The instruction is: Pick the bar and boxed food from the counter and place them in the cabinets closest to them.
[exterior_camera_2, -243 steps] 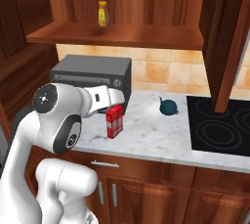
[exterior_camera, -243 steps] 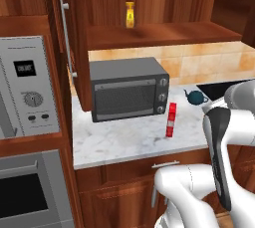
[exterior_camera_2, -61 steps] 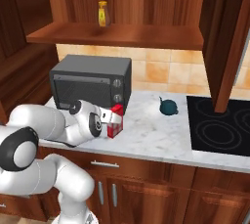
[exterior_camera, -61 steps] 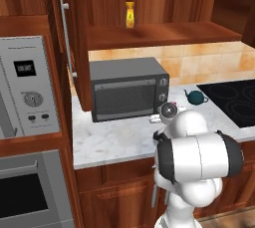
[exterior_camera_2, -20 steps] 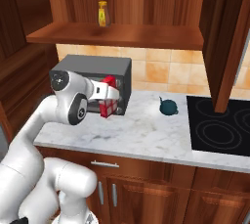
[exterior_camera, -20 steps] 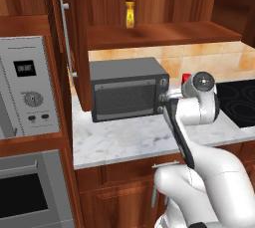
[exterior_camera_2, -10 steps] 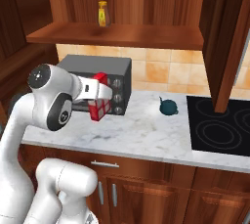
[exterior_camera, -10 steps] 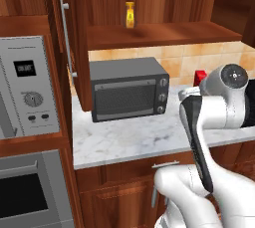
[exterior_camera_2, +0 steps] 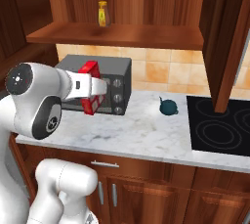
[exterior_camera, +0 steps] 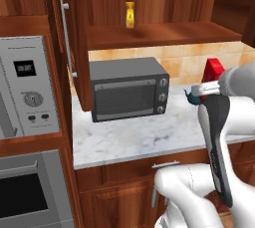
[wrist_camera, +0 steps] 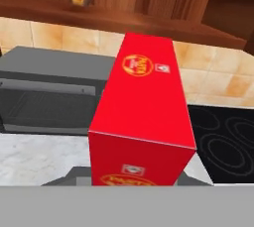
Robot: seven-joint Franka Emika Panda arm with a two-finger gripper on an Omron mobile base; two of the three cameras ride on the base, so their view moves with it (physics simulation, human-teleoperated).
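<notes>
Boxed food [exterior_camera_2: 90, 87]: red carton, clamped in the claw [exterior_camera_2: 96, 88], lifted clear of the marble tabletop [exterior_camera_2: 146, 130], seen left of centre in the right base frame, in front of the grey toaster oven [exterior_camera_2: 105, 83]; in the left base frame a red corner [exterior_camera: 213, 71] showing at right edge above the white arm. In the hand frame, carton [wrist_camera: 141, 117] at centre, long face upward, tilted away from the camera. Claw state: clenched on the carton, not released. Step in hand, by judgement: carrying the carton up to the open wooden shelf [exterior_camera_2: 122, 34] of the cabinets above the oven. Handling advice: raise well above the oven top before moving inward; keep the carton level enough to pass over the shelf edge; aim for bare plank right of the yellow bottle [exterior_camera_2: 102, 13] standing at upper left of the frame, kept well apart from it; set the base flat on the plank before loosening grip, since a tall slim box tips easily. Small dark teal kettle [exterior_camera_2: 168, 106] on the tabletop right of the oven, near the black cooktop [exterior_camera_2: 222, 127]; not in the path. Markings on carton: round yellow emblem near the top of the long face, a small pale square beside it, similar emblem on the near end; lettering too small to read, brand not legible. Bar: not located.
</notes>
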